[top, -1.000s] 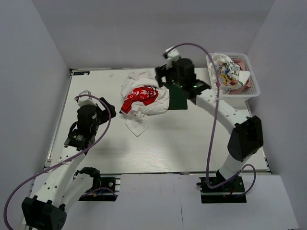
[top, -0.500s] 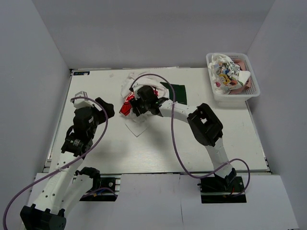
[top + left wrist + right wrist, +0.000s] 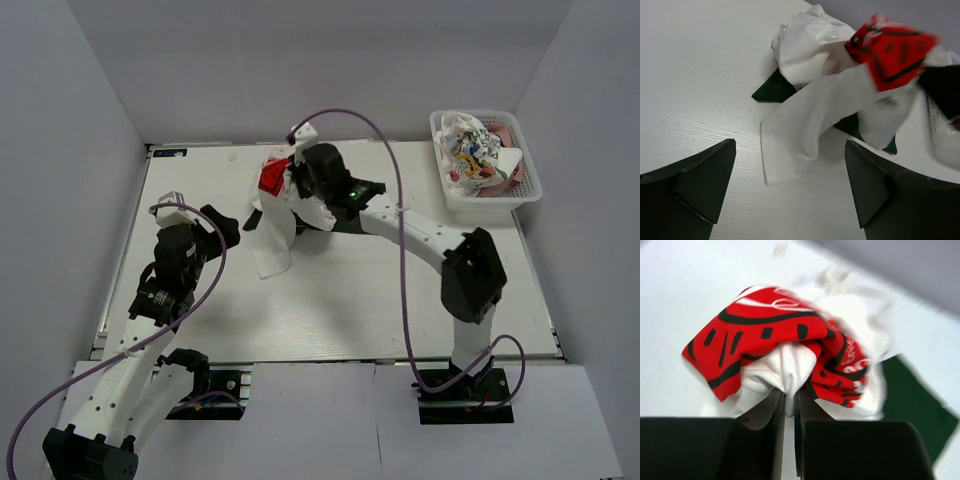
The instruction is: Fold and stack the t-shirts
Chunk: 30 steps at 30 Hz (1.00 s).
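A white t-shirt [image 3: 270, 238] with a red print [image 3: 272, 178] is bunched up over a dark green cloth at the back middle of the table. My right gripper [image 3: 296, 182] is shut on a white fold of it just under the red print [image 3: 790, 340]. The fold is pinched between the jaws at the right gripper [image 3: 790, 397]. The cloth is raised there and a white tail hangs to the table [image 3: 800, 135]. My left gripper [image 3: 222, 228] stands open to the left of the shirt, with nothing between its fingers [image 3: 705, 185]. More t-shirts [image 3: 472, 150] lie crumpled in the basket.
A white plastic lattice basket [image 3: 527, 188] stands at the back right corner. White walls close in the table [image 3: 350, 300] on three sides. The right arm reaches across the table's middle from its base [image 3: 460, 385].
My right gripper came down to the shirt, shut on it and lifted the bunch. The shirt now hangs from it. The left arm barely moved.
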Each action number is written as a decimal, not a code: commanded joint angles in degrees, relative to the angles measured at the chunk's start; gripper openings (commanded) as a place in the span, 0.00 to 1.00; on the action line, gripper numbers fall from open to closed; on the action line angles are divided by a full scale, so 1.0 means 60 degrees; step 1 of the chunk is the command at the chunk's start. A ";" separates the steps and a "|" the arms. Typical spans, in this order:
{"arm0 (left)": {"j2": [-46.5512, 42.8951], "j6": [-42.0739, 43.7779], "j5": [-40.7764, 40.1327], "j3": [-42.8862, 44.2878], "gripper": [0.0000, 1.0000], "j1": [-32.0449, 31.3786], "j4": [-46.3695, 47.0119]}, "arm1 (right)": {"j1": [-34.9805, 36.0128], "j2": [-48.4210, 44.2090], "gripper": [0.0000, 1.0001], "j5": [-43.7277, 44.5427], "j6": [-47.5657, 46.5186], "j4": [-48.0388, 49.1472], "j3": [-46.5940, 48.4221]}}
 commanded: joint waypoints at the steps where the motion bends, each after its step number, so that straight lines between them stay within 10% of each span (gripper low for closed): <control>1: -0.0163 -0.0028 -0.0080 -0.0117 1.00 -0.0008 0.0078 | -0.0216 -0.1762 0.00 0.1472 -0.0307 0.1315 0.0316; 14: 0.0028 0.0075 -0.0270 -0.0220 1.00 -0.0008 0.0268 | -0.3245 -0.1324 0.00 0.3890 -0.2312 0.1110 0.5544; 24: 0.1021 0.0280 -0.0094 -0.0030 1.00 -0.0008 0.0268 | -0.6277 -0.1222 0.00 0.4126 -0.2303 0.1308 0.4770; 30: 0.1434 0.0368 -0.0182 0.0058 1.00 -0.0008 0.0166 | -0.7714 -0.1060 0.00 0.2751 -0.0426 0.0512 0.1702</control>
